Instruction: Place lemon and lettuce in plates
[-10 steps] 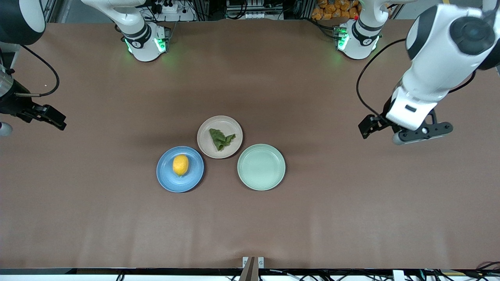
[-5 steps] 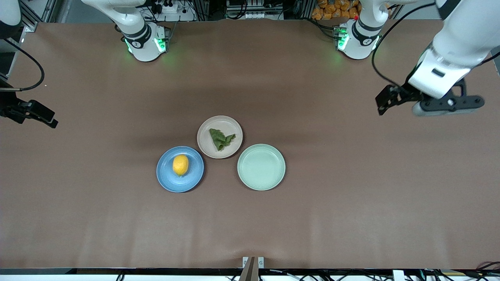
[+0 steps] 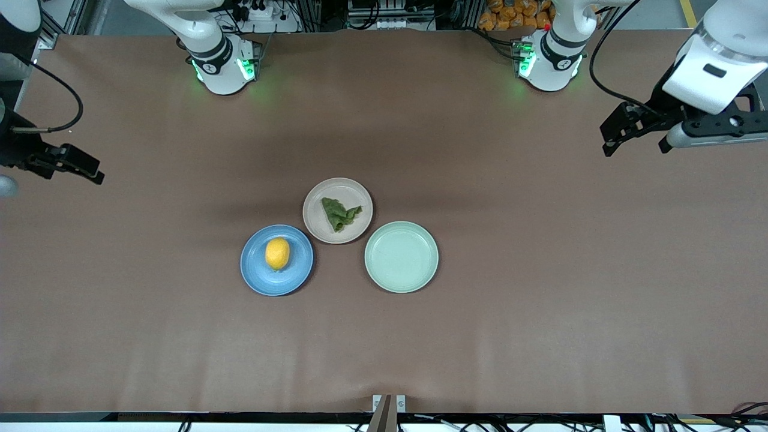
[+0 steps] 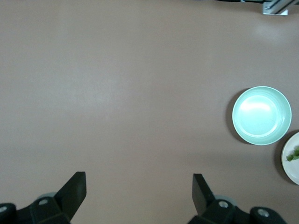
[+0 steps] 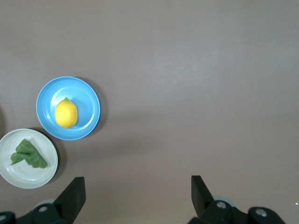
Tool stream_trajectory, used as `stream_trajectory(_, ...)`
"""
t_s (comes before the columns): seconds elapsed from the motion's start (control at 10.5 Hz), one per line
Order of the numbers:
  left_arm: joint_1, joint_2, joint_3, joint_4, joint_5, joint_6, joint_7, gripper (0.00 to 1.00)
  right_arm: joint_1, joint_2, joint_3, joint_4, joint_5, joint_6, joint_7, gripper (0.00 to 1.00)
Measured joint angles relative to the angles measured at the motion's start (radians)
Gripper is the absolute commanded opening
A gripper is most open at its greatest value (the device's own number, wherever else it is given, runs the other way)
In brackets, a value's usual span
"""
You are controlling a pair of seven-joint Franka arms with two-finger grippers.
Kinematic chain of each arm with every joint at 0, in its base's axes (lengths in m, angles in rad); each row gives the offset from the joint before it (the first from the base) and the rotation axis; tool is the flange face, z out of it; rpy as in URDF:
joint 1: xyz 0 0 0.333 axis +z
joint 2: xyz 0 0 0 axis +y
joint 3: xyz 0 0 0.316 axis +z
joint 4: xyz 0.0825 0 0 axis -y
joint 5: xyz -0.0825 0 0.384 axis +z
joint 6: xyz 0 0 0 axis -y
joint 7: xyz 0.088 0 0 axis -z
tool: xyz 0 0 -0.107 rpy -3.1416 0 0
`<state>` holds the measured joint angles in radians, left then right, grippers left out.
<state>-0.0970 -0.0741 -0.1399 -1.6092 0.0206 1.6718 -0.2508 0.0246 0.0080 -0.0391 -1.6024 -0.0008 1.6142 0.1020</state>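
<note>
Overhead, from the front view, I see three plates clustered mid-counter (image 3: 540, 336). The lemon (image 3: 277, 253) lies on the blue plate (image 3: 257, 276), which sits toward the right arm's end. The lettuce (image 3: 340, 214) lies on the beige-pink plate (image 3: 318, 225), just beside the blue one and farther from the front camera. The mint-green plate (image 3: 401, 257), toward the left arm's end, carries nothing. The left hand (image 3: 630, 129) hangs over bare counter at the left arm's end, well apart from the plates; the right hand (image 3: 75, 168) hangs over the counter's edge at the right arm's end. Both arms are moving.

From the left wrist view, I see the left hand (image 4: 139, 193) with fingers (image 4: 74, 189) spread wide, holding nothing, above bare counter; the mint-green plate (image 4: 262, 115) and a sliver of the beige-pink plate (image 4: 288, 165) show farther off.

From the right wrist view, I see the right hand (image 5: 138, 193) likewise spread and unloaded, its fingers (image 5: 74, 191) parted. The lemon (image 5: 66, 113) rests in the blue plate (image 5: 86, 93), the lettuce (image 5: 29, 155) in the beige-pink plate (image 5: 18, 177).
</note>
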Motion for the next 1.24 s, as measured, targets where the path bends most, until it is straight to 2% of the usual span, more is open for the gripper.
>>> stream_trajectory(0.77,0.025,0.001,0.001,0.086,-0.004,-0.175,0.097,1.00,0.000,-0.017,-0.016,0.005,-0.001,-0.023,-0.074,1.00)
stream_trajectory(1.24,0.025,0.001,-0.003,0.104,-0.006,-0.200,0.098,1.00,0.001,-0.017,-0.015,0.005,-0.026,-0.016,-0.095,1.00)
